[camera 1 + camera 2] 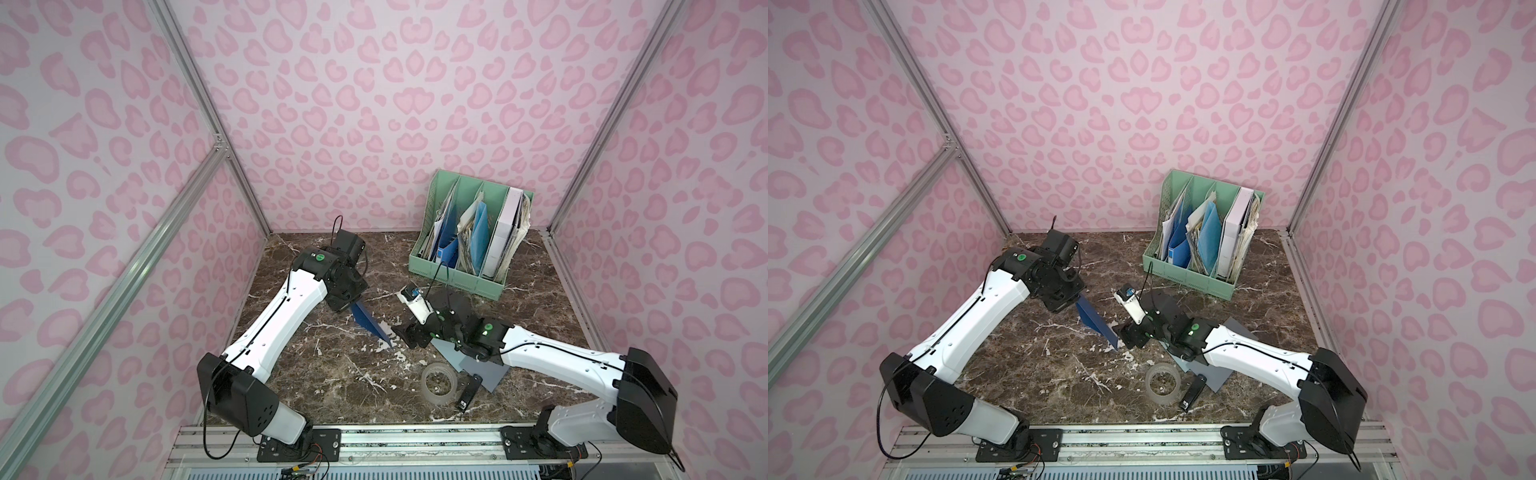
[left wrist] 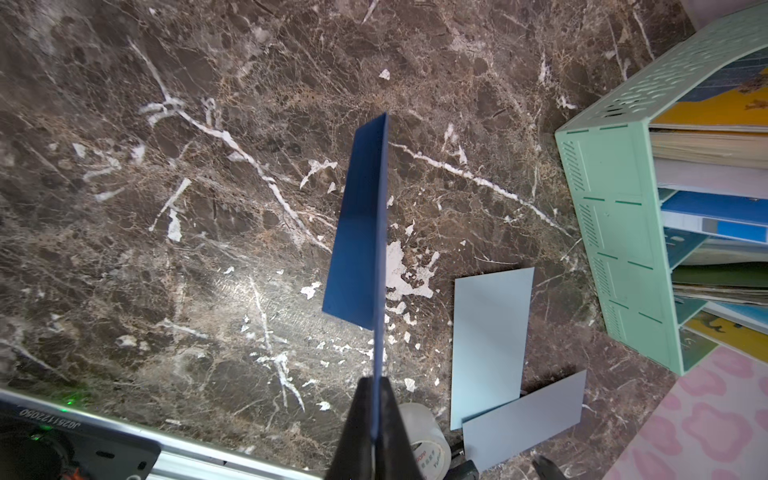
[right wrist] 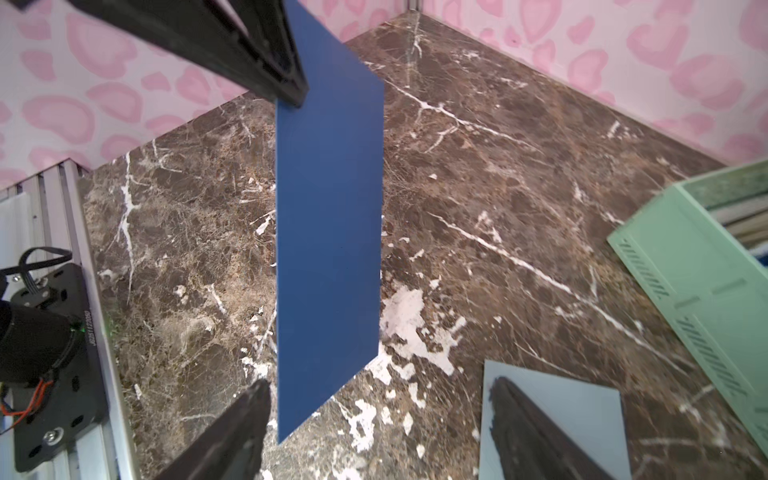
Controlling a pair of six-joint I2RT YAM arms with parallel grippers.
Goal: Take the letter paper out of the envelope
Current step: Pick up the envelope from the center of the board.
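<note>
My left gripper [image 1: 350, 303] [image 2: 377, 386] is shut on one short edge of a dark blue envelope [image 1: 372, 326] [image 2: 357, 241] [image 3: 328, 228], which hangs edge-up above the marble table, its lower corner well above the surface. My right gripper [image 1: 397, 332] [image 3: 380, 384] stands open just off that lower corner, with nothing between its fingers. A light blue sheet [image 2: 490, 340] [image 3: 561, 399], which looks like the letter paper, lies flat on the table under the right gripper. A grey-blue sheet [image 2: 523, 424] overlaps one end of it.
A mint-green file rack [image 1: 457, 278] full of folders stands at the back right. A clear tape roll [image 1: 439, 381] and a black stapler [image 1: 468, 392] lie near the front, beside the sheets. An aluminium rail [image 1: 415, 440] runs along the front edge.
</note>
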